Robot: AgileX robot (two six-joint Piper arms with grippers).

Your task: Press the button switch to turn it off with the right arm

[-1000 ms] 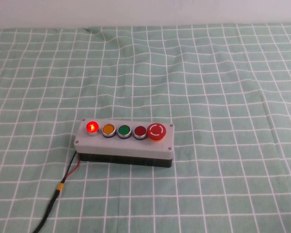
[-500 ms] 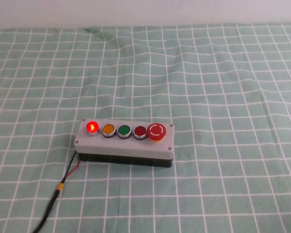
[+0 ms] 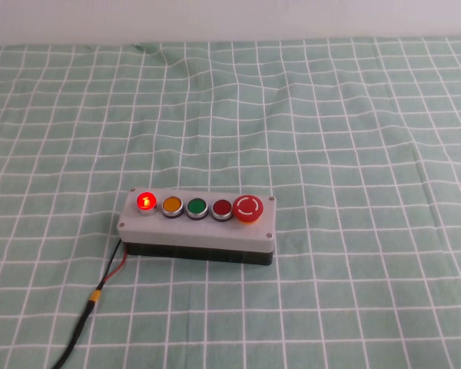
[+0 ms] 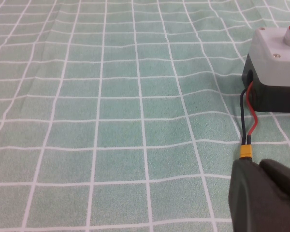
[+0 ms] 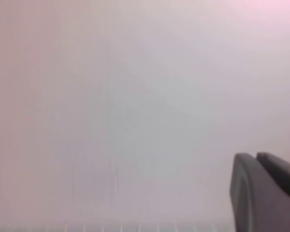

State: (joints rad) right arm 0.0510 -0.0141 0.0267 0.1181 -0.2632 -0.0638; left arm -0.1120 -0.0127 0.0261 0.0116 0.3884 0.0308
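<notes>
The button switch (image 3: 198,229) is a light-grey box on a black base, lying on the cloth left of centre in the high view. Its red lamp (image 3: 146,201) is lit, followed by the orange (image 3: 172,206), green (image 3: 197,207) and red (image 3: 221,207) buttons and the red mushroom button (image 3: 248,207). Its red-black cable (image 3: 107,270) runs off toward the near left. My left gripper (image 4: 258,165) is shut and empty, just short of the cable's yellow connector (image 4: 245,152) and the box's end (image 4: 275,53). My right gripper (image 5: 255,157) is shut, facing a blank pale surface, and is outside the high view.
A green cloth with a white grid (image 3: 338,154) covers the table, with slight wrinkles toward the back. A pale wall (image 3: 215,19) stands behind the table's far edge.
</notes>
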